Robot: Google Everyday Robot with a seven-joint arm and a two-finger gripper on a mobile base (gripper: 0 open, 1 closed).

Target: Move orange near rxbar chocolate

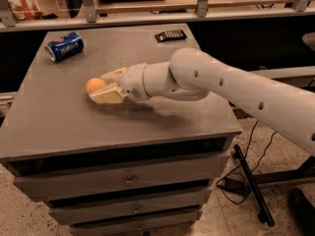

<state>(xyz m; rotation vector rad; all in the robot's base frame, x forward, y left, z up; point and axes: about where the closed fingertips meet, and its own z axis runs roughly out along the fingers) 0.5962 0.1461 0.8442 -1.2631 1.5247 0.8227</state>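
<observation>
The orange [93, 85] lies on the grey cabinet top [59, 127], left of the middle. My gripper [98, 87] reaches in from the right, low over the top. It is half closed and still closing, with one pale finger [114, 74] behind the orange and the other [105, 97] in front of it. The orange sits between the fingertips and rests on the top. The rxbar chocolate [170, 35], a flat dark packet with pale lettering, lies near the back edge, well right of the orange.
A blue soda can [64, 45] lies on its side at the back left corner. A rail and shelf [147, 4] run behind the cabinet. Cables and a dark stand leg [251, 186] lie on the floor at the right.
</observation>
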